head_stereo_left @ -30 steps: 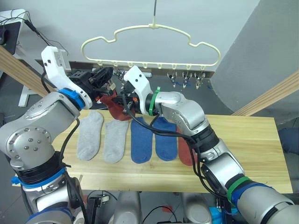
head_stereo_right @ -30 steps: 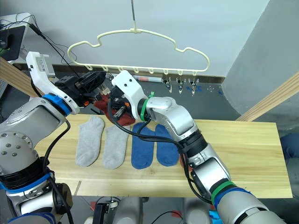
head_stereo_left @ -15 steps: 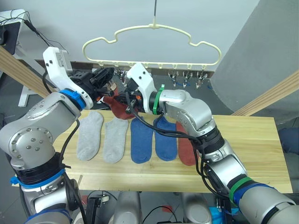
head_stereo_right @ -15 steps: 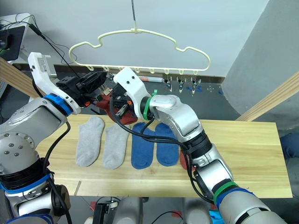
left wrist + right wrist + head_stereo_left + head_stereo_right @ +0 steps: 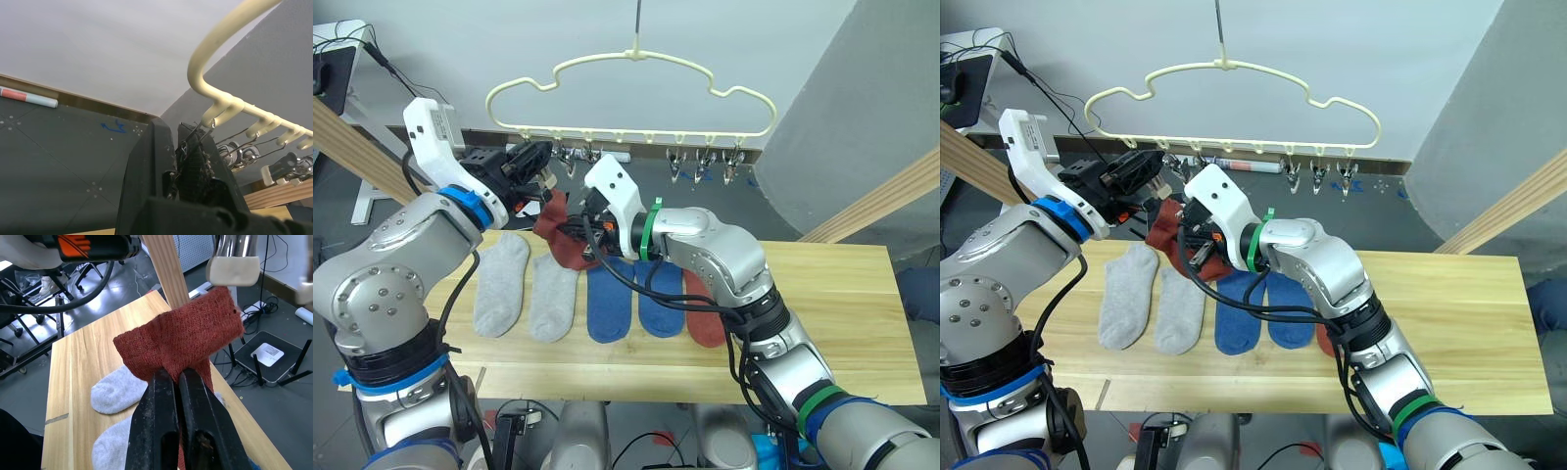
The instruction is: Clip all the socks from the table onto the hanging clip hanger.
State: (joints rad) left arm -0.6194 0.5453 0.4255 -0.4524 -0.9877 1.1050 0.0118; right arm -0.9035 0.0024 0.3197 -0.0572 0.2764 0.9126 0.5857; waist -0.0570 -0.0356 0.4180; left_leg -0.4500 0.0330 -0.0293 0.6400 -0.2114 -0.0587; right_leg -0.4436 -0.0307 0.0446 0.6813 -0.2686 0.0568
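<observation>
Midway through hanging: right claw [image 5: 173, 396] pinching a red sock [image 5: 563, 235] aloft beneath the hanger [image 5: 631, 93]; left claw [image 5: 188, 161] clamped on an end clip [image 5: 195, 139]. Next, probably feeding the cuff into that clip. Five socks remaining on worktop [image 5: 842, 323].

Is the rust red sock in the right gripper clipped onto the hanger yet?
Not clearly. The rust red sock is pinched in the right gripper, raised toward a clip; whether it bites cannot be told.
</observation>
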